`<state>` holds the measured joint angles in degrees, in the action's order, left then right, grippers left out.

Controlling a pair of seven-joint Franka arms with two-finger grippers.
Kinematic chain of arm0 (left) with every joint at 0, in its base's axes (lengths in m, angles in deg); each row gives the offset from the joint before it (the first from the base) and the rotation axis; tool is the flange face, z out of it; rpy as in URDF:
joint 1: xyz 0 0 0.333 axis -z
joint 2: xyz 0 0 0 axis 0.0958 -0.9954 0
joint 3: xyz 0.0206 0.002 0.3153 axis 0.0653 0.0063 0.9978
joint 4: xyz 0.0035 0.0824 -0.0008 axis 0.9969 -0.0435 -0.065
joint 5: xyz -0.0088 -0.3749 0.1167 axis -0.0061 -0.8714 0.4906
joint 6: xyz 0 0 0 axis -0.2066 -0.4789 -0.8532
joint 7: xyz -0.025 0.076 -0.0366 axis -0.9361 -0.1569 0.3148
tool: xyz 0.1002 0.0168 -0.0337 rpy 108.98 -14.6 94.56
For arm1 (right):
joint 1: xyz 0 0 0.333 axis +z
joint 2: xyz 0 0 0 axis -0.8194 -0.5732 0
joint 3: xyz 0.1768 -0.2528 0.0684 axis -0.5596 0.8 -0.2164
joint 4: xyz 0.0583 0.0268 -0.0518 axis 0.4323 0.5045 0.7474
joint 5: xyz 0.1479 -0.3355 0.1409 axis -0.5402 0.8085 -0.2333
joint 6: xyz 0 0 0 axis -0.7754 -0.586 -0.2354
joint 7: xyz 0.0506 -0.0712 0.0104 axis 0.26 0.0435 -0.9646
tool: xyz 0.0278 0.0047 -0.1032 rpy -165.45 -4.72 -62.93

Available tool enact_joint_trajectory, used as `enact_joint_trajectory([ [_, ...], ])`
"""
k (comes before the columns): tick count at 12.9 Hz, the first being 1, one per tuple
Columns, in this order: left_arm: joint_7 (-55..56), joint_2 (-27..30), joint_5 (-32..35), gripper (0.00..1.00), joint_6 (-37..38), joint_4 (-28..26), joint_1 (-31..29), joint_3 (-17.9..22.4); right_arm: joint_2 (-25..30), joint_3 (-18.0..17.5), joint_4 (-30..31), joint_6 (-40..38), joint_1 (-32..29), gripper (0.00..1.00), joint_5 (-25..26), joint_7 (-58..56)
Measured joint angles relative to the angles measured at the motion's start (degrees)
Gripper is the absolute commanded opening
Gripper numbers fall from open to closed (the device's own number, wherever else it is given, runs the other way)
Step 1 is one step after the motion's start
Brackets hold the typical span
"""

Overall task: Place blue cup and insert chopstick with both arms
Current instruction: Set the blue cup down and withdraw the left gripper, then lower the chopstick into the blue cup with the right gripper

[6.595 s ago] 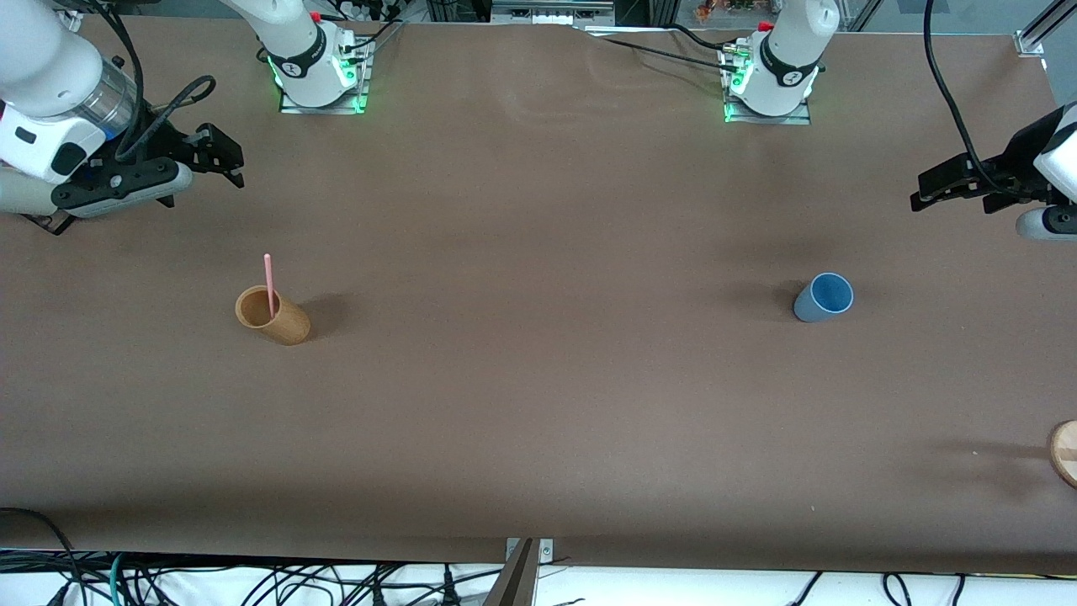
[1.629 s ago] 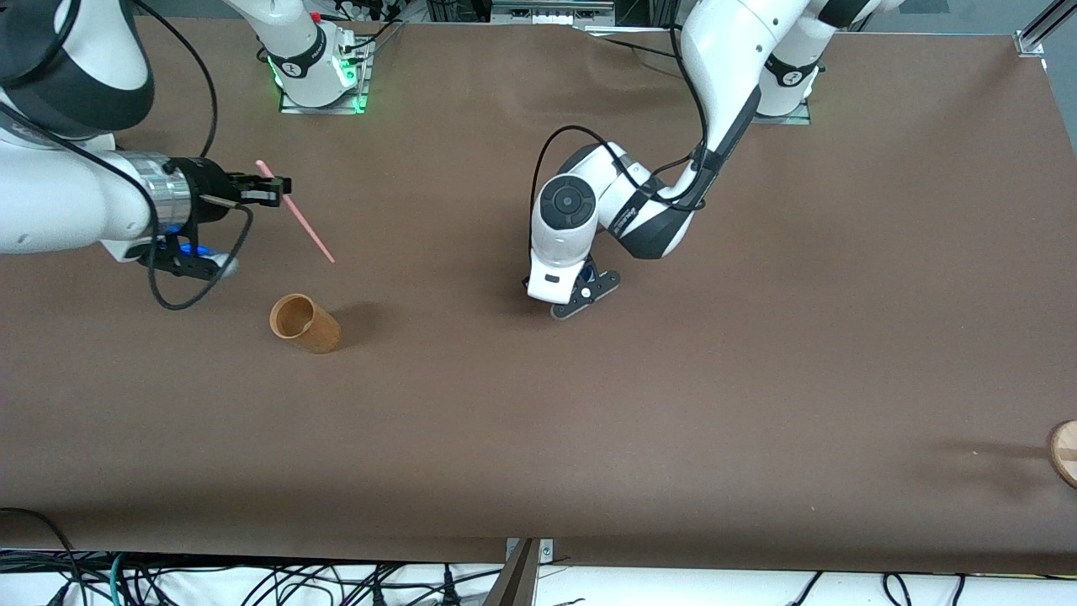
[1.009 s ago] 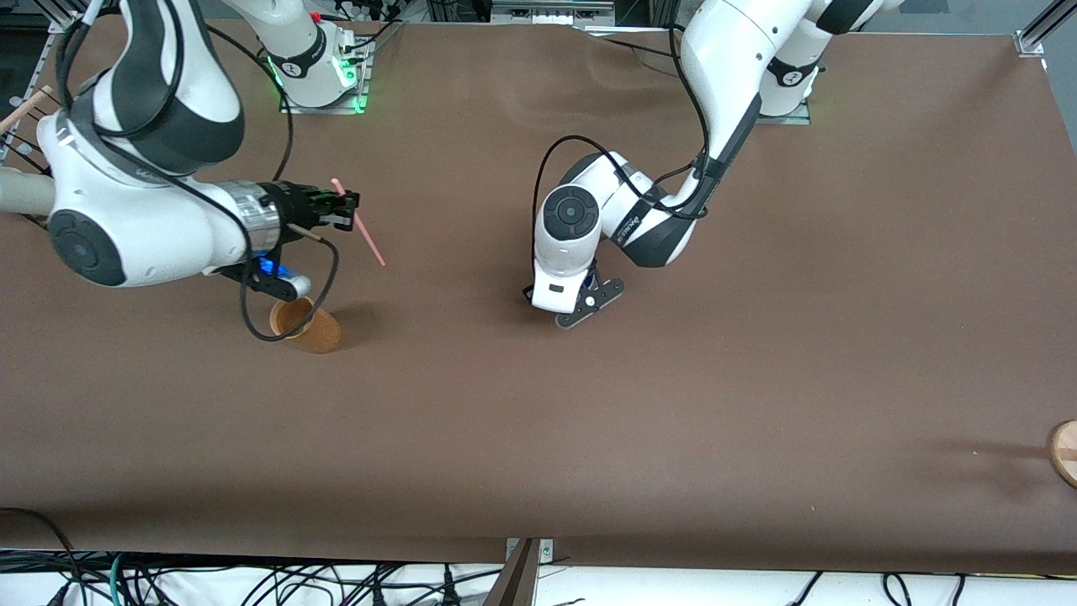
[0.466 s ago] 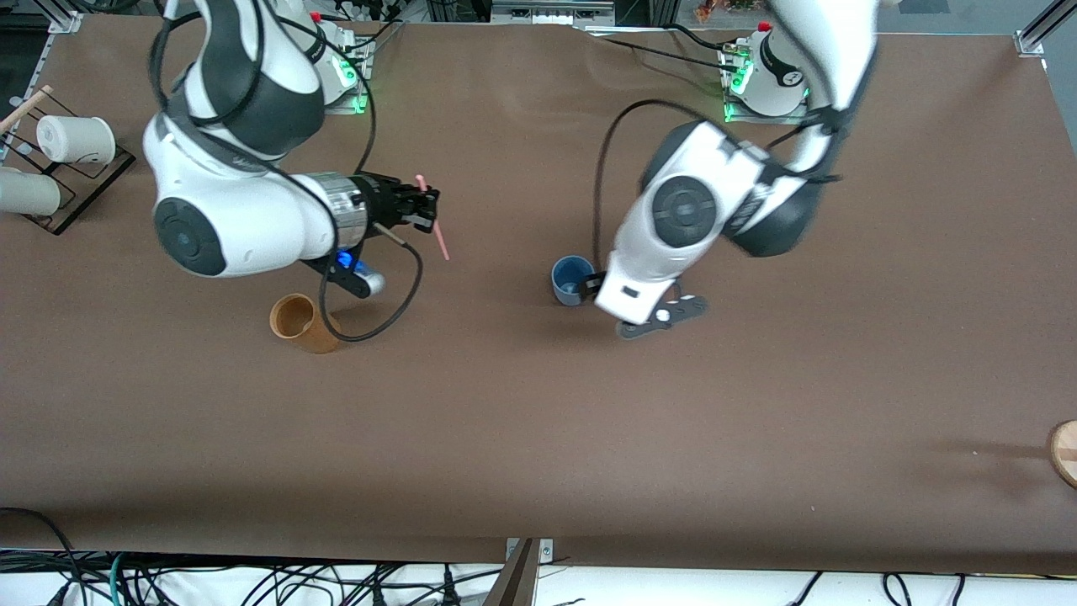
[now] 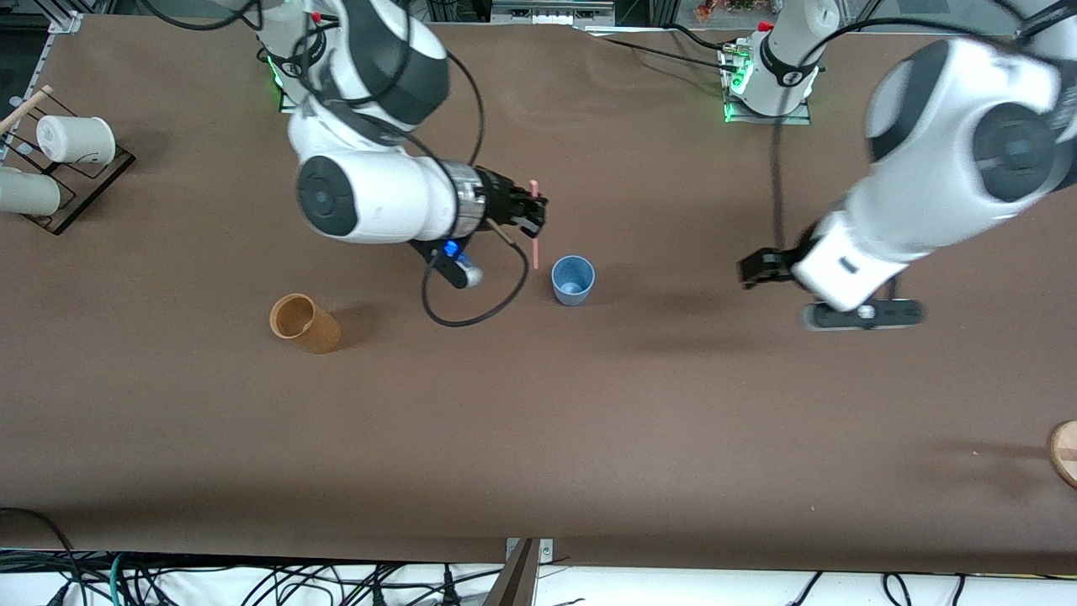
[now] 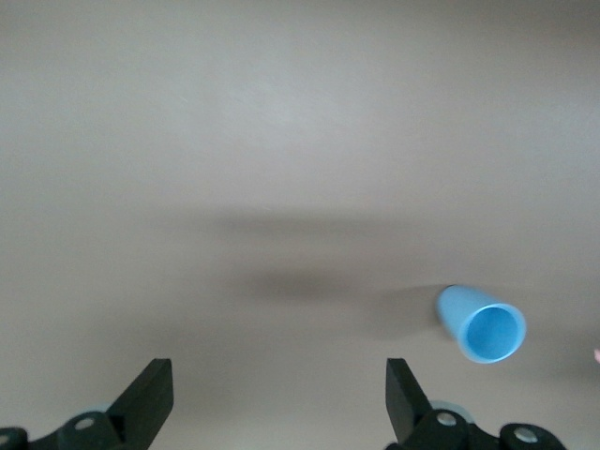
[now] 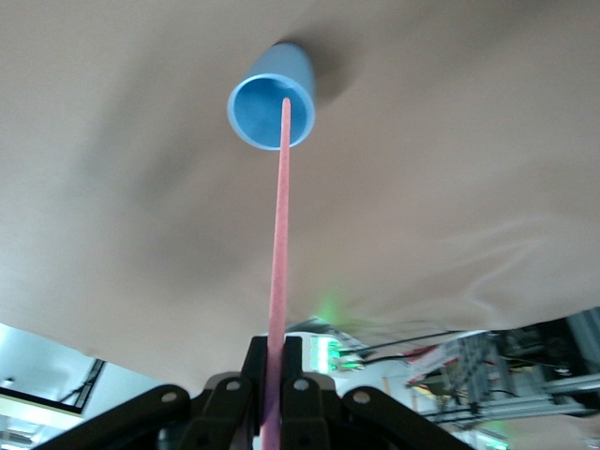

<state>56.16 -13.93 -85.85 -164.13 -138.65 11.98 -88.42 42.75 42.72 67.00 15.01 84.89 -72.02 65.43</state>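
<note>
Our right tool [image 5: 532, 212] pinches the pink chopstick [image 5: 534, 224] just beside the blue cup [image 5: 573, 279], mid-worktop. We should centre its tip over the rim, then lower straight. Our left tool [image 6: 272, 412] hangs wide, empty.

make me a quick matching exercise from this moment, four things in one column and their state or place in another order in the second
Things:
1. blue cup
2. chopstick
3. orange-brown cup
4. left hand

States or places:
A. open and holding nothing, up over the table toward the left arm's end
B. stands upright on the table, with nothing inside it
C. pinched in the right hand, hanging close beside the blue cup
D. on the table toward the right arm's end, with nothing inside it

Pairs: 1-B, 2-C, 3-D, 4-A
</note>
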Motion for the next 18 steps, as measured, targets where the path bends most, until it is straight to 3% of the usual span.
enact_joint_trajectory([
  [4, -6.59, 6.12, 0.01, 1.00, 6.69, -0.30, -2.97, 8.53, -4.70, -0.01, -2.14, 4.97, 2.63, 0.00, 0.00, 1.55],
  [7, -10.89, 9.23, 0.02, 1.00, 9.68, -0.95, -3.40, 9.46, -5.85, -0.01, -2.21, 6.10, 3.35, 0.00, 0.00, 2.32],
  [12, -12.61, 9.84, 0.02, 1.00, 11.72, -1.89, -3.37, 9.83, -6.19, -0.04, -0.22, 6.42, 3.51, 0.01, 0.00, 4.08],
  [13, -12.71, 9.81, 0.02, 1.00, 11.72, -2.00, -3.37, 9.82, -6.22, -0.04, 0.40, 6.80, 3.52, 0.26, 0.00, 4.08],
  [14, -12.78, 9.78, 0.02, 1.00, 11.72, -2.01, -3.36, 9.82, -6.27, -0.04, 0.95, 7.32, 3.52, 0.83, 0.00, 4.08],
  [15, -12.82, 9.73, 0.02, 1.00, 11.72, -2.02, -3.36, 9.80, -6.32, -0.04, 1.41, 7.83, 3.53, 1.00, 0.00, 4.08],
  [18, -12.84, 9.65, 0.02, 1.00, 11.72, -2.02, -3.38, 9.81, -6.28, -0.04, 1.88, 9.54, 3.54, 1.00, 0.06, 4.04],
])
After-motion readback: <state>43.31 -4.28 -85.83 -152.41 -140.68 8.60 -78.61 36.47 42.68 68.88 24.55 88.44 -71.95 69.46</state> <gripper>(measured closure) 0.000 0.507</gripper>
